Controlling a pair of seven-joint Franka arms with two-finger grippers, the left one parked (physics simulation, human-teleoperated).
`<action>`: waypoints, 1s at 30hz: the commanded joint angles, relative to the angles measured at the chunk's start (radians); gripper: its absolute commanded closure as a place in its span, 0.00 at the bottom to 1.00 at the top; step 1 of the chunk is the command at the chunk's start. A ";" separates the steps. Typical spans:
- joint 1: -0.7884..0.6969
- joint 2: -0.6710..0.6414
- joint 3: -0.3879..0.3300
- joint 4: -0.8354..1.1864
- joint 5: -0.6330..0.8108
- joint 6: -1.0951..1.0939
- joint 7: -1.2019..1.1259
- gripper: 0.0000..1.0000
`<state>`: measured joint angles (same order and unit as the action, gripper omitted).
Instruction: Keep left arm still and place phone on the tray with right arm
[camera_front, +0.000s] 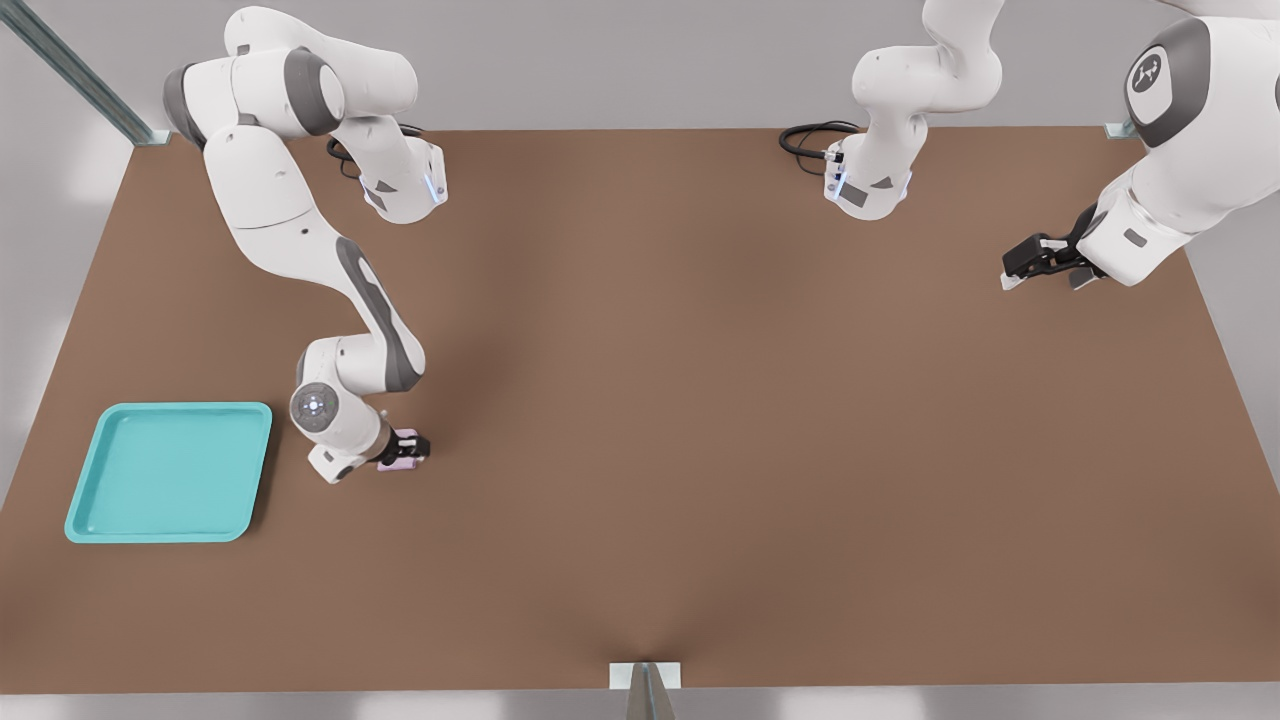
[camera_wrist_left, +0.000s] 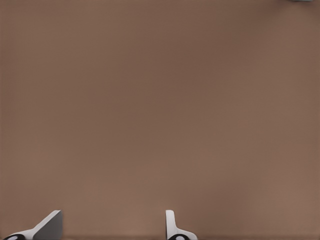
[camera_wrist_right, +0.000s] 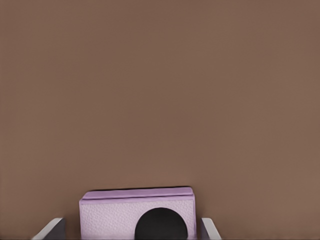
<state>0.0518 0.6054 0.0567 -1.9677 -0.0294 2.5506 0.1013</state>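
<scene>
Phone (camera_wrist_right: 137, 215), cut off at the wrist view's edge with one lens partly showing, lies between the open gripper (camera_front: 408, 452) fingers (camera_wrist_right: 50, 229) on the brown table (camera_front: 700, 420), tray (camera_front: 170, 470) nearby.

Soft even light, faint shadows

We see the brown bench (camera_wrist_left: 160, 110) filling almost the whole left wrist view. Two white fingers (camera_wrist_left: 49, 225) poke up at the bottom edge, with a wide gap between them. A tiny pale bit (camera_wrist_left: 302, 1) shows in one top corner.
</scene>
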 joint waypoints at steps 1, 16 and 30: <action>0.000 -0.001 0.000 -0.002 0.000 0.003 -0.019 0.05; -0.314 -0.113 0.002 0.039 0.002 -0.159 -0.509 0.23; -0.527 -0.076 0.066 0.407 0.048 -0.432 -0.795 0.00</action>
<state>-0.4771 0.5629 0.1115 -1.5923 0.0067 2.3129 -0.3668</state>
